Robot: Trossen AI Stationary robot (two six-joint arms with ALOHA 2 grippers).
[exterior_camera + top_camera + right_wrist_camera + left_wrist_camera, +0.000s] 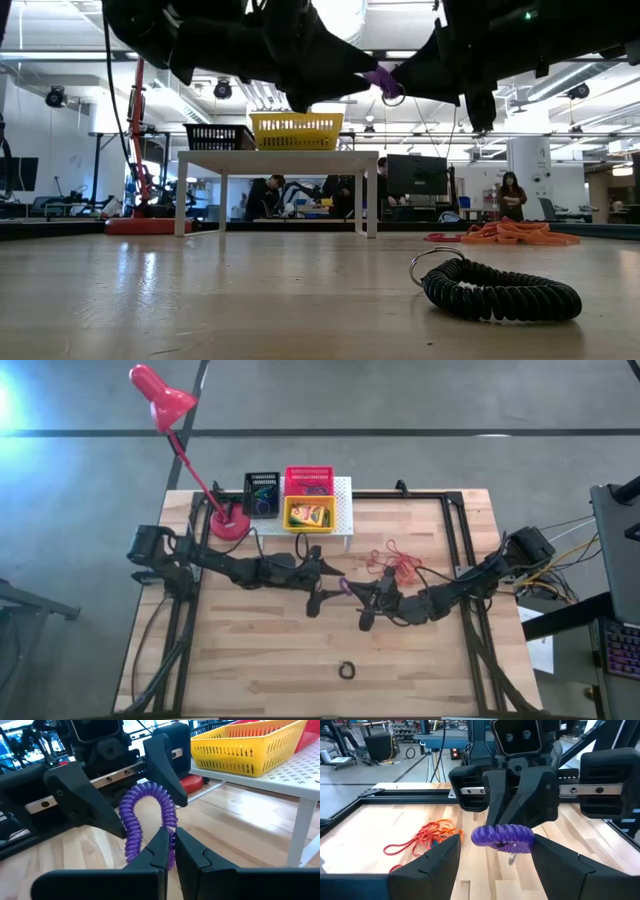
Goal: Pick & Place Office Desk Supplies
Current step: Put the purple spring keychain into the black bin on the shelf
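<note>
High view first: both arms meet over the middle of the desk (260, 660), and the purple coil ring (345, 587) sits right between the left pincer (322, 588) and the right pincer (370, 600). So it's basically a mid-air handoff spot. The baskets, black basket (262, 493), red basket (309, 479) and yellow basket (308, 514), are up on the white stand (344, 510) at the back, closer to the left arm's side

Low view: the ring (383, 82) hangs well above the desk between the two dark arms, nothing touching the wood. A black coil ring (497, 289) lies on the desk, with the orange rubber bands (510, 232) farther back

Left wrist view: left pincer's fingers (432, 861) are spread wide on either side of the ring (503, 837), not touching it as far as I can see. The right pincer comes down onto the ring from the far side

Right wrist view: right pincer (171, 845) is pinched shut on the coil (145, 817), which loops up and away from its tips toward the left arm's open fingers. The loop stands roughly upright. I'd guess the left arm carries it to a basket from here, and the yellow one looks nearest
</note>
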